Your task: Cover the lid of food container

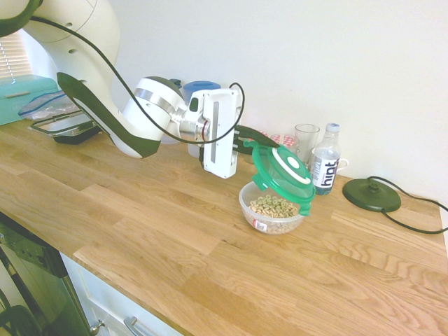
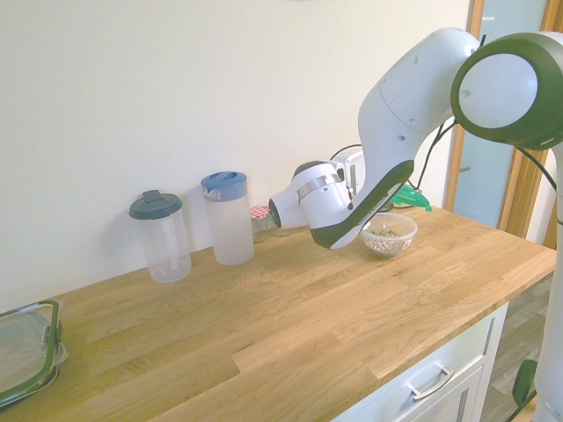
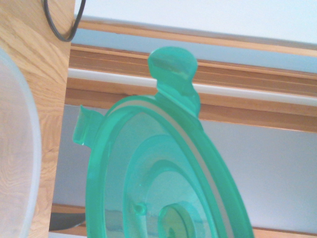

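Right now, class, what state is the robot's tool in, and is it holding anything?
Tool: shut on the green lid, held tilted over the food container, not yet seated.

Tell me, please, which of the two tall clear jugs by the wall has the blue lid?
The jug nearer the arm, with a blue lid. The other jug, farther from the arm, has a dark grey lid.
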Available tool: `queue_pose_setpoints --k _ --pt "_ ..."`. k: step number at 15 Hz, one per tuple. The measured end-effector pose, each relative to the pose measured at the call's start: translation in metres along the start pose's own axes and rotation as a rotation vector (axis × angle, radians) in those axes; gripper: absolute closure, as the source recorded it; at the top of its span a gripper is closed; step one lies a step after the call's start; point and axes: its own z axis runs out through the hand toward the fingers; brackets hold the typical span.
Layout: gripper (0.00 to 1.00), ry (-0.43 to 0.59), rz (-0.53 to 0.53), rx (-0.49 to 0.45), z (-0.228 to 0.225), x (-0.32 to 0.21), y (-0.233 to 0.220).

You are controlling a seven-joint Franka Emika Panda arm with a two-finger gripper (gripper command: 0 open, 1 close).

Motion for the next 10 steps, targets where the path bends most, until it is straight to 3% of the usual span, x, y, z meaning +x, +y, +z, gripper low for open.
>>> queue_pose_setpoints --k 10 --pt "1.00 0.014 -0.018 -0.046 -0.007 -0.014 -0.024"
